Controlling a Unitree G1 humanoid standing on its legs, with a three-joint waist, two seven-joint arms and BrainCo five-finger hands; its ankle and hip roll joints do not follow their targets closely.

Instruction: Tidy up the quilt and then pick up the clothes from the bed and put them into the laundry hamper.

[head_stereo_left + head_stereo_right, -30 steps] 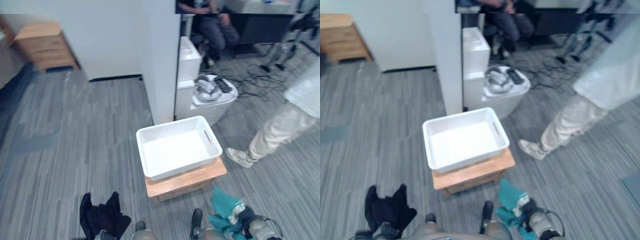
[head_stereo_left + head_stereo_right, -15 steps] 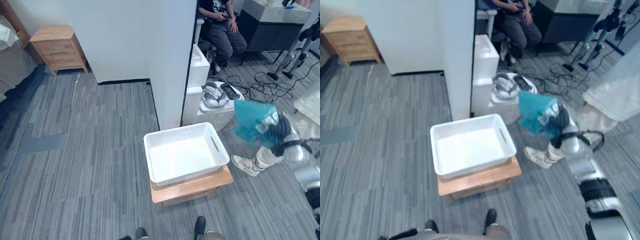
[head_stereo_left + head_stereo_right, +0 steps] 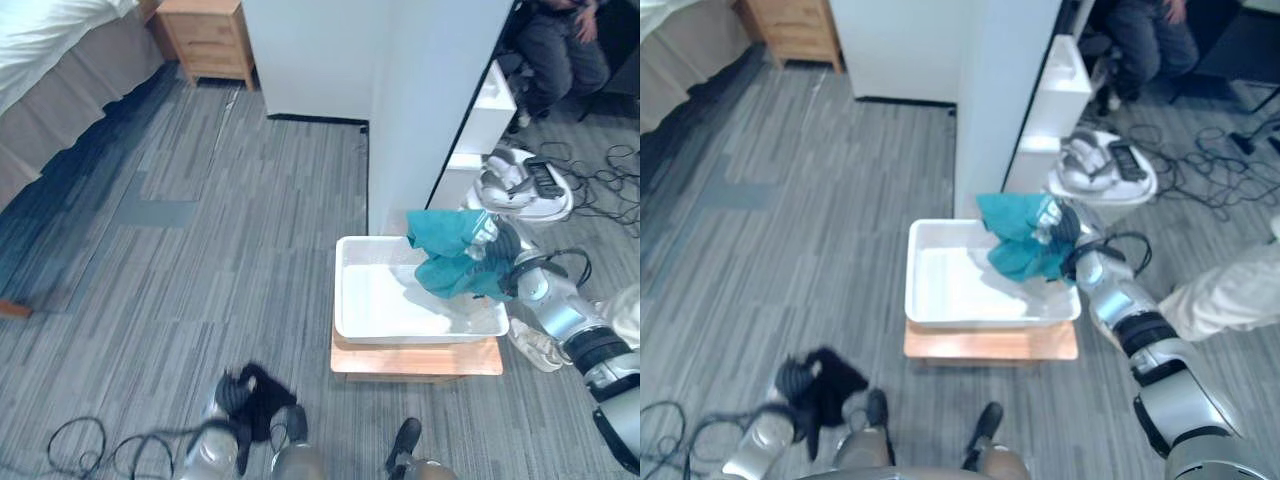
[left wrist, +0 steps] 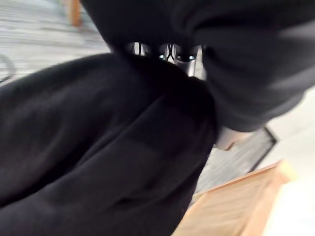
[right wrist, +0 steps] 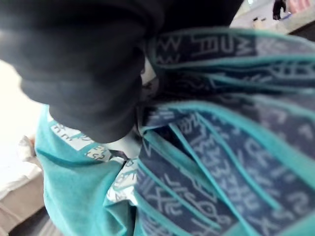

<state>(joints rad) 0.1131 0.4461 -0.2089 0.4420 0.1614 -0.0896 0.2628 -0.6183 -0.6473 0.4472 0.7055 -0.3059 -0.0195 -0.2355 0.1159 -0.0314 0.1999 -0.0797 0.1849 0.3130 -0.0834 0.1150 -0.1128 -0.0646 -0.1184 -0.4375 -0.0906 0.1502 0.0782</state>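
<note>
no word or number can be read; the teal cloth garment (image 5: 206, 147) carries dark bands of letter-like marks, too blurred to make out.

Looks like a bedroom corner set up inside a lab or office. Bed (image 3: 60, 70) with a white cover and a wooden nightstand (image 3: 205, 38) on grey carpet (image 3: 230, 230), yet cables (image 3: 610, 170) on the floor and a seated person (image 3: 560, 45) past the white wall (image 3: 440, 90).

Silver-grey right arm (image 3: 1137, 335) in rounded segments, black joint bands — dark cover over the right hand (image 3: 1067, 230).
</note>
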